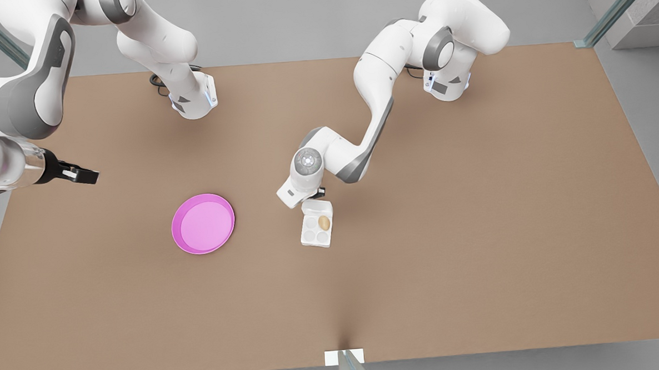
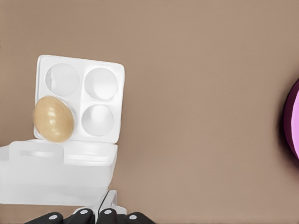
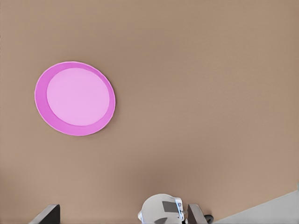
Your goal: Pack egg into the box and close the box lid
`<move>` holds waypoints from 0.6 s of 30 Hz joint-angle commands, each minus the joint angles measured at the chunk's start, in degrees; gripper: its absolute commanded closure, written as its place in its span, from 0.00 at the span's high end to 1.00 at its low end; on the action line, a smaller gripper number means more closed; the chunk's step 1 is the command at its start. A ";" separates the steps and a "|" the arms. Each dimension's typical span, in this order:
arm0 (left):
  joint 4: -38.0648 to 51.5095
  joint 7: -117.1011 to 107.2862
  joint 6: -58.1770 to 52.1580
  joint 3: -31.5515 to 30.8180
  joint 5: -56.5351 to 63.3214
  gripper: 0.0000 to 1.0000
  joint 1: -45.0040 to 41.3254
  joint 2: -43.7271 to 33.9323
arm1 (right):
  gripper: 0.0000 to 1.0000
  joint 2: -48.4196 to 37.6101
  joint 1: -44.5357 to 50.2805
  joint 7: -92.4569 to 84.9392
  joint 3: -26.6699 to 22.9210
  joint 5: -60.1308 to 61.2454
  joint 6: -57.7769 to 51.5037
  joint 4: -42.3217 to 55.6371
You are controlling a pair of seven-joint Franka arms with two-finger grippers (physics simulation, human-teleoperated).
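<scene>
The left gripper (image 1: pixel 320 193) sat just behind the raised lid (image 2: pixel 56 170), on the side away from the cups; whether its fingers were spread or pinched could not be told, since in the left wrist view they were cut off by the frame edge and partly hidden behind the lid. Just past the lid, the egg (image 2: pixel 54 119) rested in the cup of the box (image 2: pixel 110 100) nearest the hinge, with the other three cups bare. So packing looked done and closing remained. The risk from here lay in the push: the egg stood proud of its cup right beside the hinge, so a lid driven down fast might strike it, tip it out or jam half shut. A push too low on the lid, near the hinge, could also slide the light box across the table (image 1: pixel 476 228) instead of folding it. Farther off lay the plate (image 1: pixel 203 223), well apart from the box. Farthest, the right gripper (image 1: pixel 79 173) waited above the table beyond the plate, its fingers wide open with nothing between them.
</scene>
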 commanded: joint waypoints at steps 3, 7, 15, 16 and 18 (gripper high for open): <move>0.18 -0.08 -0.79 0.01 0.08 0.21 0.87 -0.01 | 1.00 0.00 0.01 0.00 0.00 0.09 -0.09 -0.26; 0.18 0.10 -0.87 0.01 0.26 0.21 0.96 -0.01 | 1.00 0.00 0.10 0.00 0.00 0.09 -0.09 -0.35; 0.79 -0.26 -0.35 -0.69 -1.32 0.21 3.51 -0.36 | 1.00 0.52 0.27 0.09 0.00 -0.26 0.53 0.09; 1.23 -0.26 -0.43 -0.96 -2.03 0.21 3.78 -0.36 | 1.00 0.52 0.27 0.35 0.00 -1.58 0.53 0.26; 1.06 0.36 -7.53 4.04 -1.85 1.00 5.88 -5.10 | 1.00 1.75 0.36 1.49 0.00 -3.52 2.98 0.18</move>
